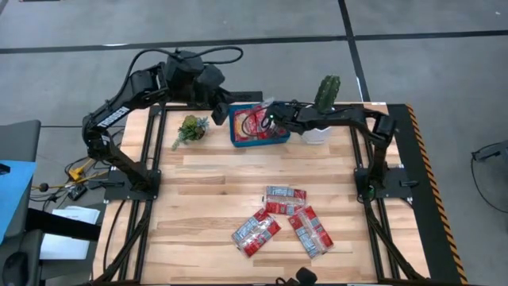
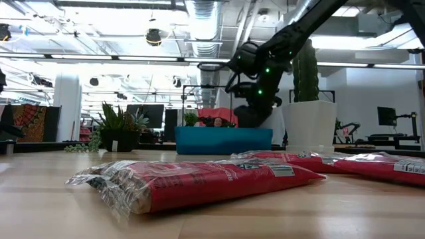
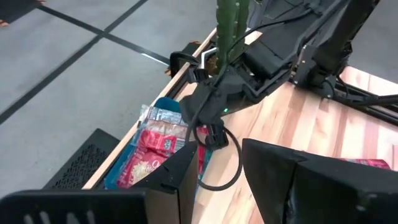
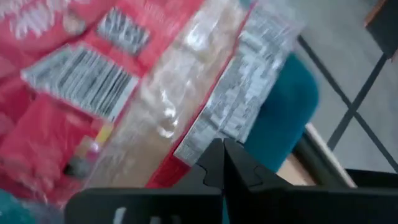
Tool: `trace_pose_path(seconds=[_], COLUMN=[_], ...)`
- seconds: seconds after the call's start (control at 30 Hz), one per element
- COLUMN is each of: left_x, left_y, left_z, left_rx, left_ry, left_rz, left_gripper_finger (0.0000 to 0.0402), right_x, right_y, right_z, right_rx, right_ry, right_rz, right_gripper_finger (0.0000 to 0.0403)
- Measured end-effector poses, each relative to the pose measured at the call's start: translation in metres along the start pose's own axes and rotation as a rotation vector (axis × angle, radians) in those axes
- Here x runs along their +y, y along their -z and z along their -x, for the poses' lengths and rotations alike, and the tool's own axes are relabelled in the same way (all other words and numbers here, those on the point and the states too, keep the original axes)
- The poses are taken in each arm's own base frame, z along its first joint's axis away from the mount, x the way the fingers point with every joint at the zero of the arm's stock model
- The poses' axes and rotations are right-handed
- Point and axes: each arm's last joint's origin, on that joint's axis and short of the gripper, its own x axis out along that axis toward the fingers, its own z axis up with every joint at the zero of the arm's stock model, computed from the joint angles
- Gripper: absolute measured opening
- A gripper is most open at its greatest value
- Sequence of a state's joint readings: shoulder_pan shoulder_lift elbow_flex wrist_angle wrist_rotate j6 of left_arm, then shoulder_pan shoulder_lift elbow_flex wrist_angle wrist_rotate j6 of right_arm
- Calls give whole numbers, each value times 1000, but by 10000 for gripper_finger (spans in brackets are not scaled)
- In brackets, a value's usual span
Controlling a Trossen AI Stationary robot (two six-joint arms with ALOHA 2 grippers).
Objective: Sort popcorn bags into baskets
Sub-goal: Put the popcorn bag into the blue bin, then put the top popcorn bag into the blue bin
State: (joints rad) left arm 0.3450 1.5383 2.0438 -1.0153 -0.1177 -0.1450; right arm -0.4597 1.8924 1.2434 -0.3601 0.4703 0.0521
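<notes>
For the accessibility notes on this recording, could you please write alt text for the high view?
Seen from above, the right gripper reaches over the blue bin at the table's far edge, which holds red popcorn bags, while the left gripper hovers beside it. Three more bags lie near the front edge; a small leafy plant and a potted cactus flank the bin.

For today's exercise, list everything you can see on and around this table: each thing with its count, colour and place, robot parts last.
Popcorn bags on the table: three, red with silver print, clustered at the near middle.
Popcorn bags in the bin: red, count unclear, piled inside.
Blue bin: one, far middle.
Cactus: one, green, in a white pot, right of the bin.
Small leafy plant: one, green, left of the bin.
Table: one, light wood.
Left gripper: dark, beside the bin's far left corner.
Right gripper: dark, shut, over the bin.
</notes>
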Motion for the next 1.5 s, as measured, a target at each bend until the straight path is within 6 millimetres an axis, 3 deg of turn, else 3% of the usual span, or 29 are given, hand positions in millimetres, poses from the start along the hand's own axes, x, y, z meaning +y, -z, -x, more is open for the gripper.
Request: trace_pose_path(seconds=[0.3,0.47,0.6,0.83,1.0,1.2,1.37,1.5], left_x=[0,0,-6,-51,-89,-108,-103,-108], left_y=[0,1,13,84,152,222,259,280], left_z=[0,0,-9,-39,-76,-109,-132,-148], left_rx=[0,9,94,329,344,324,238,277], left_ry=[0,2,70,171,265,384,397,382], left_rz=[2,7,47,58,117,325,562,638], left_gripper_finger=[111,111,111,111,120,163,200,220], right_x=[22,23,8,-34,-53,-38,-9,13], right_y=[2,-2,-5,11,33,69,113,141], right_z=[8,36,77,168,210,221,209,197], right_rx=[-1,-38,-71,-108,-101,-17,99,134], right_ry=[-128,-156,-172,-210,-266,-426,-467,-496], right_rz=[38,52,6,-107,-198,-207,-218,-264], right_gripper_finger=[16,14,27,26,19,26,23,15])
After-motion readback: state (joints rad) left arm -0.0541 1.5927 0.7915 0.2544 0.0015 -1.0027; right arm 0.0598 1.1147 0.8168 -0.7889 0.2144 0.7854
